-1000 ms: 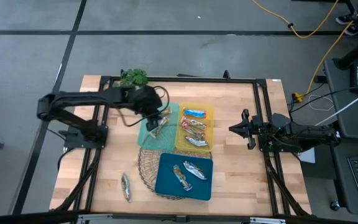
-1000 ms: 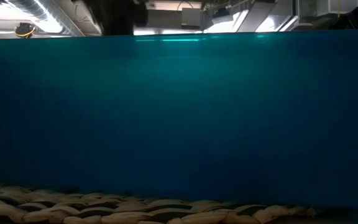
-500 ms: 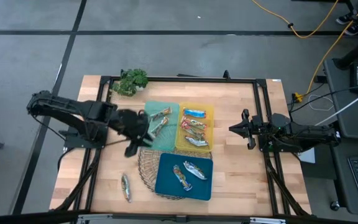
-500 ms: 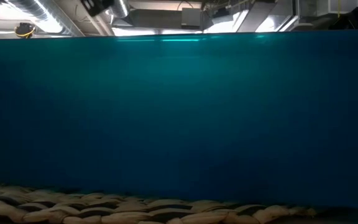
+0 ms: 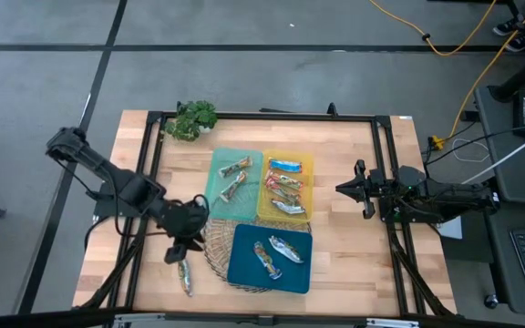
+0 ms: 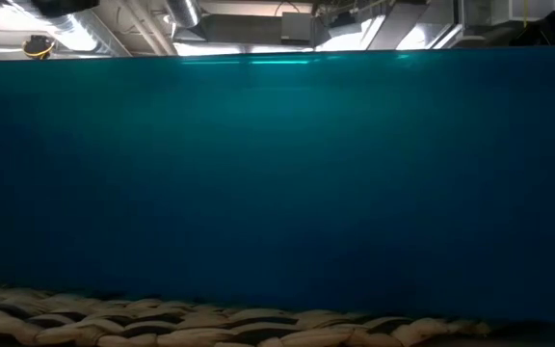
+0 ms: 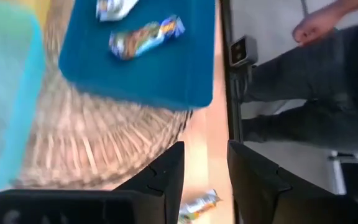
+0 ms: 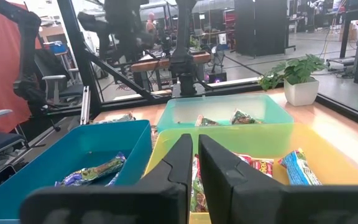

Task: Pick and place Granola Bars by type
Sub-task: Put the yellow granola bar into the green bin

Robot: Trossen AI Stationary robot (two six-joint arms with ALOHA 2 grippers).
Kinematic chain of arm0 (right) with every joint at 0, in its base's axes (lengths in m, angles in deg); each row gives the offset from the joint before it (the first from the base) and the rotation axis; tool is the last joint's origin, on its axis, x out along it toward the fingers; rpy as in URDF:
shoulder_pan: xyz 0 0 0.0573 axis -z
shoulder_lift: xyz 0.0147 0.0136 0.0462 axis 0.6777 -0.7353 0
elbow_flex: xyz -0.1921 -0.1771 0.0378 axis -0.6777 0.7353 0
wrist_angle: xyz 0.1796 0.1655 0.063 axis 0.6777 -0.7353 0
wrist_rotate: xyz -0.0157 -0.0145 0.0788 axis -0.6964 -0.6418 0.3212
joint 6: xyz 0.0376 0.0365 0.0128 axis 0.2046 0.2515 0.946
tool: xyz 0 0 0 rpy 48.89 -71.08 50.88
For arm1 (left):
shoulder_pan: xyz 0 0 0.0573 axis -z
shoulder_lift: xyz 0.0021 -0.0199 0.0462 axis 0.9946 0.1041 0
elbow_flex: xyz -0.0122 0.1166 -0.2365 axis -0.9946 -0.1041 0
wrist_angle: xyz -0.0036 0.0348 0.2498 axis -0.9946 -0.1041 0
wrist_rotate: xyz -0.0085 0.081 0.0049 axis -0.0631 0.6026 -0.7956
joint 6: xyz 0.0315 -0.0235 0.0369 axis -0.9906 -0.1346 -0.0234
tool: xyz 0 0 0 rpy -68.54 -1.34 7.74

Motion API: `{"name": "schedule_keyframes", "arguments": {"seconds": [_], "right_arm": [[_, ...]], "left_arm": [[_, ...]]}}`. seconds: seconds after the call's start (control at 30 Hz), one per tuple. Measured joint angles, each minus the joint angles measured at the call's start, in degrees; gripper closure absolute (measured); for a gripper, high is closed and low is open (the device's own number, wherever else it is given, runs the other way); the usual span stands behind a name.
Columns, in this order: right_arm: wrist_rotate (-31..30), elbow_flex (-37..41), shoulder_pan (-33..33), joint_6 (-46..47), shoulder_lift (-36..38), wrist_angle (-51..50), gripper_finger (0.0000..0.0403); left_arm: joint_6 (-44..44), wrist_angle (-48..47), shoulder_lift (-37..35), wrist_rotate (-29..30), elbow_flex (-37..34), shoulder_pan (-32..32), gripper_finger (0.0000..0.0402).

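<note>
Hovering well above the near-left part of the table (image 5: 344, 246), the left gripper (image 5: 177, 255) sits just beside the left edge of the wicker mat (image 5: 213, 246), with its jaws a little apart and nothing between them. In the left wrist view its two dark fingers (image 7: 166, 177) frame a gap, and the loose silver-green bar (image 7: 199, 205) shows just past them on the bare wood. From above, that bar (image 5: 184, 274) lies alone on the table close to the gripper, near the front edge and left of the blue tray (image 5: 244, 273).

The other granola bars are already in trays. The blue tray rests on the wicker mat and holds two bars (image 5: 275, 252) side by side. Farther back, the pale green tray (image 5: 215, 196) holds two bars (image 5: 233, 177), and the yellow tray (image 5: 308, 164) touching its right side holds about four (image 5: 284, 186), one of them blue at the far end. A small potted plant (image 5: 192, 118) stands at the far-left edge of the table.

The right gripper (image 5: 341, 189) waits at the right side of the table, pointing toward the yellow tray, its jaws pressed together and empty. The low view is filled by the blue tray's wall (image 6: 277, 183) with a strip of wicker under it.
</note>
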Motion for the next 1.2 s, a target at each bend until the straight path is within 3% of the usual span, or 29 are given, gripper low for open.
{"name": "schedule_keyframes", "arguments": {"seconds": [0.5,0.73,0.97,1.2], "right_arm": [[0.0,0.0,0.0,0.0,0.0,0.0,0.0370],[0.0,0.0,0.0,0.0,0.0,0.0,0.0370],[0.0,0.0,0.0,0.0,0.0,0.0,0.0370],[0.0,0.0,0.0,0.0,0.0,0.0,0.0370]], "left_arm": [[47.1,3.3,0.4,7.1,-12.1,14.2,0.0290],[64.1,4.3,2.9,15.7,-13.2,19.0,0.0290],[74.9,9.3,8.8,18.3,-13.2,21.3,0.0290],[76.9,18.8,16.2,12.8,-13.2,21.6,0.0290]]}}
